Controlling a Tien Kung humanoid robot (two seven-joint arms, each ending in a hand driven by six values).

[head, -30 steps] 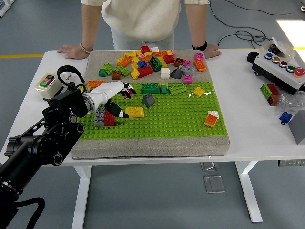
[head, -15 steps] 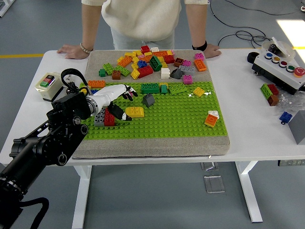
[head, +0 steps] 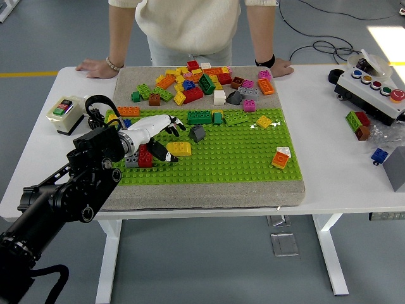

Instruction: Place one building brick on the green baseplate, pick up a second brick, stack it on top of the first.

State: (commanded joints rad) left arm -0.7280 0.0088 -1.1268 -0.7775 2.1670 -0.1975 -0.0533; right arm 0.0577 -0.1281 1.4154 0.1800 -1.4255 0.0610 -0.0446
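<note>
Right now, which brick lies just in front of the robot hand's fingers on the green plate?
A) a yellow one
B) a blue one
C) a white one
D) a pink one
A: the yellow brick sits on the green plate right beside the left hand, whose fingers are spread and hold nothing.

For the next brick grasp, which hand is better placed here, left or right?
Left. The left hand is over the green baseplate with fingers spread, right beside the yellow brick and the red and grey bricks. The right arm is not in view at all.
</note>
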